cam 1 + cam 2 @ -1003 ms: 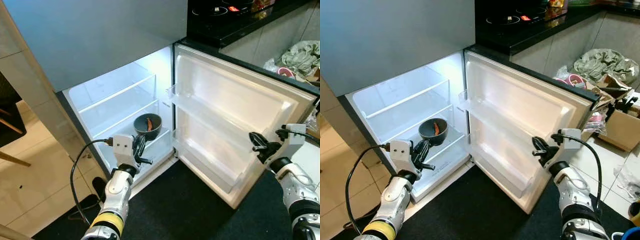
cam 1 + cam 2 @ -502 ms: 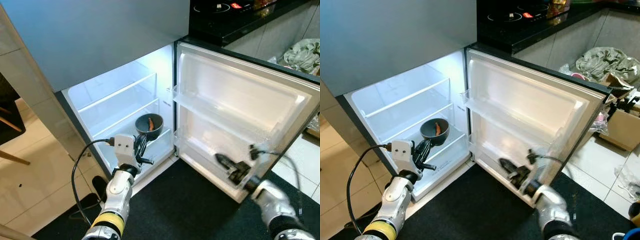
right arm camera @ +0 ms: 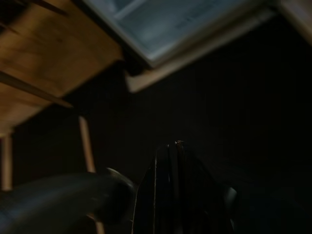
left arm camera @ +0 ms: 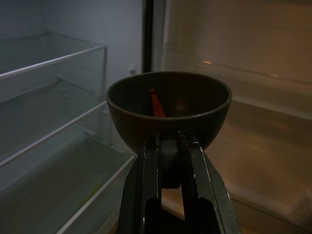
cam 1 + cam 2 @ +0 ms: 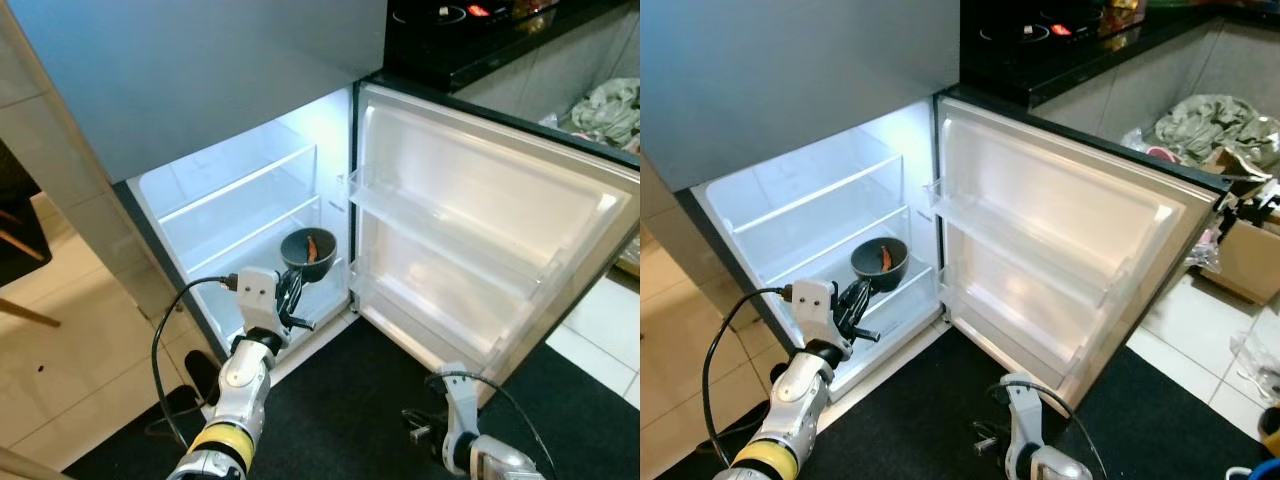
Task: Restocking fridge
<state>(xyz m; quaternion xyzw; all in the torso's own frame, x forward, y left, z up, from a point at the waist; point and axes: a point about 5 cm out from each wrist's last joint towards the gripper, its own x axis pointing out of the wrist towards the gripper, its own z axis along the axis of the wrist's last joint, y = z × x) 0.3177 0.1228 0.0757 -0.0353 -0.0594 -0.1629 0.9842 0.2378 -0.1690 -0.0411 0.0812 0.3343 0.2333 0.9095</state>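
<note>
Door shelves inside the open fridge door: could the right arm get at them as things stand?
Probably not right away: the right gripper hangs low over the dark mat, below the door shelves. Nothing blocks them, though; the arm would only need raising.

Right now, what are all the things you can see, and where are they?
Fridge: one, white and lit inside, straight ahead, with glass shelves.
Fridge door: one, white inside, swung open to the right.
Bowl: one, dark grey, at the fridge opening above the lower shelf, held at its rim.
Orange thing: one, long and thin, inside the bowl.
Stove: one, black, on the dark counter top right.
Mat: one, black, on the floor before the fridge.
Crumpled bags: greenish, far right on the floor.
Left gripper: black fingers shut on the bowl's rim.
Right gripper: low over the mat, fingers together.
</note>
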